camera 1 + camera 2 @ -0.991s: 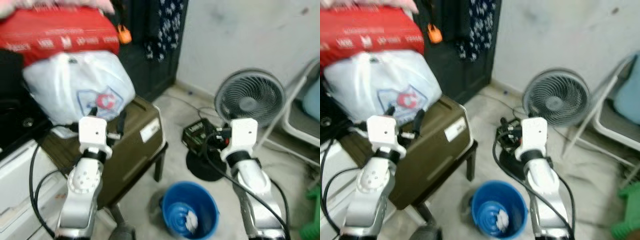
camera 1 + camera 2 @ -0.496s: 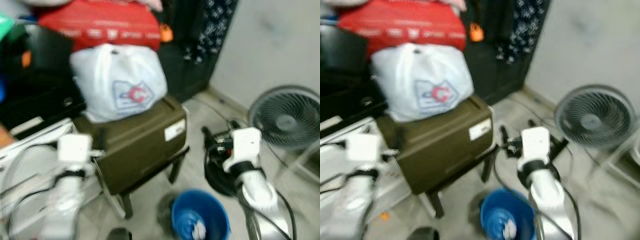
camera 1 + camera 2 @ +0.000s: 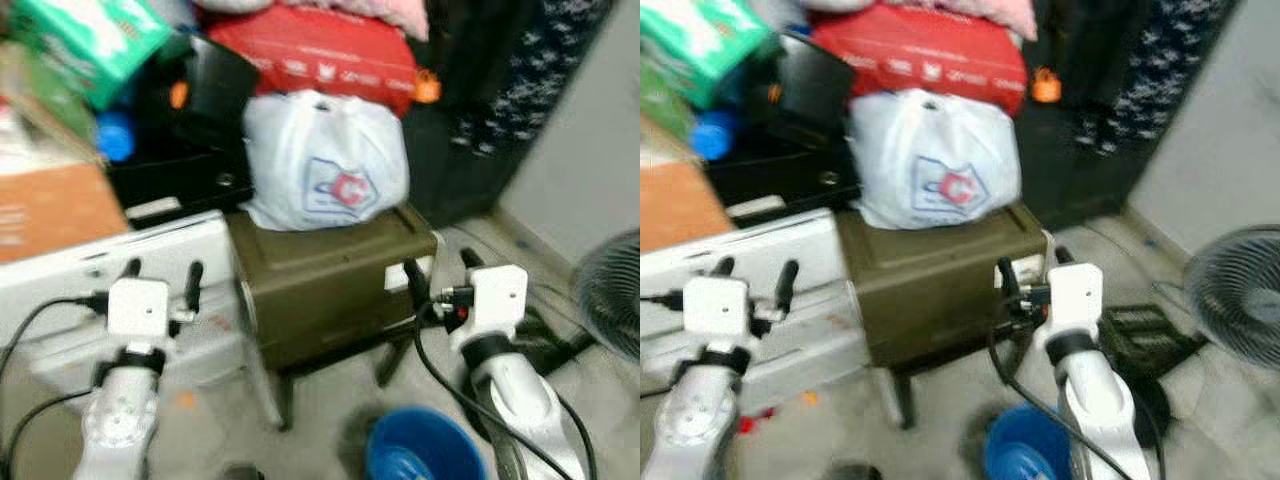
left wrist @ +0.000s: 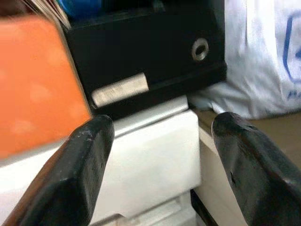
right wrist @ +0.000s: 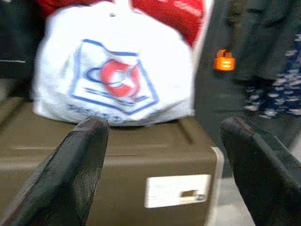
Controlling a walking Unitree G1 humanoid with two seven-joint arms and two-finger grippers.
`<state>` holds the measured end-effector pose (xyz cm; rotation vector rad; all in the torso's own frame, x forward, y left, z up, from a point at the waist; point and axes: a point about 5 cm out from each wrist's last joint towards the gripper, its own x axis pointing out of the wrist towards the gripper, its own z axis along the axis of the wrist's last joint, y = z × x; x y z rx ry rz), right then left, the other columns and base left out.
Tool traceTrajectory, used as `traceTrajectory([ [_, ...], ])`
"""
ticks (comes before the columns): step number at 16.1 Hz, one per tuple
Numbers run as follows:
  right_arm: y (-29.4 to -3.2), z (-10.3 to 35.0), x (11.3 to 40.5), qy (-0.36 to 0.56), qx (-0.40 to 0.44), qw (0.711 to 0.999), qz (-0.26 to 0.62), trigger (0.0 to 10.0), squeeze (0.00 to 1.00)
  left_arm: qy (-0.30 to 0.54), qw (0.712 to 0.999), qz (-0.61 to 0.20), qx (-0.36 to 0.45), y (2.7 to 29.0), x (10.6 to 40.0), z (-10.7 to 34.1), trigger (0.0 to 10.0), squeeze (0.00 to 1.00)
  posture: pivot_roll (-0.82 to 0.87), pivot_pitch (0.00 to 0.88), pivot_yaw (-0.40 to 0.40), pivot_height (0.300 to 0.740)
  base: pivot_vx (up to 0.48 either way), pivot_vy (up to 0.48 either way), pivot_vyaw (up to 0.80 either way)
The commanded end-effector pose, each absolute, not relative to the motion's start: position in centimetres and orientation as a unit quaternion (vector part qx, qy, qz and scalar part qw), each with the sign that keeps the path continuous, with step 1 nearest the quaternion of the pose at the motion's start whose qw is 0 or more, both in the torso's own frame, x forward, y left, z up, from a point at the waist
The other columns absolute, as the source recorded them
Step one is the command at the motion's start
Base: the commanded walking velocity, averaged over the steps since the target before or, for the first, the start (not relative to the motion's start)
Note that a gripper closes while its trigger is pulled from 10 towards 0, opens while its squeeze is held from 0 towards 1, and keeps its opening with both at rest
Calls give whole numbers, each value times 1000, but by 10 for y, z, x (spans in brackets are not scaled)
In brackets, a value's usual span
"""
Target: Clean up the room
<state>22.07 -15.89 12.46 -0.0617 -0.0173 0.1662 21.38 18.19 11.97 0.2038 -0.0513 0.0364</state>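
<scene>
Right wrist view: the right gripper (image 5: 162, 155) is seen wide open and empty, aimed at the olive case (image 3: 330, 290). The left gripper (image 3: 160, 272) is likewise spread and empty, near the white unit (image 3: 150, 260). A white plastic bag (image 3: 325, 165) rests on the case, centre of the scene; it is judged soft, light and slippery, best taken at its gathered top.
</scene>
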Motion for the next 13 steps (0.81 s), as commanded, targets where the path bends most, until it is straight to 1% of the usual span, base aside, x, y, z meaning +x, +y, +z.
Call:
traceTrajectory([
  [1, -160, 125, 219, -4, -29, 996, 81, 10000, 0, -21, 994, 22, 108, 184, 212, 121, 10000, 0, -30, 0, -66, 740, 0, 0, 475],
  [4, -158, 127, 223, -4, -21, 996, 83, 10000, 0, -25, 993, 19, 111, 184, 215, 122, 10000, 0, -30, 8, -68, 740, 0, 0, 521],
  [6, -157, 128, 225, -5, -22, 996, 84, 10000, 0, -31, 993, 16, 114, 182, 217, 125, 10000, 0, -30, 8, -68, 740, 0, 0, 800],
  [10, -157, 123, 225, -7, -16, 998, 68, 10000, 0, -34, 992, -2, 118, 176, 221, 126, 10000, 0, -38, 0, -10, 740, 0, 0, 800],
  [11, -156, 122, 225, -11, -13, 999, 52, 10000, 0, -37, 992, -20, 122, 174, 228, 127, 10000, 0, -51, 0, 12, 740, 0, 0, -413],
  [13, -159, 122, 225, -13, -13, 999, 39, 10000, 0, -41, 991, -33, 125, 171, 235, 128, 10000, 0, -70, 0, 29, 740, 0, 0, 0],
])
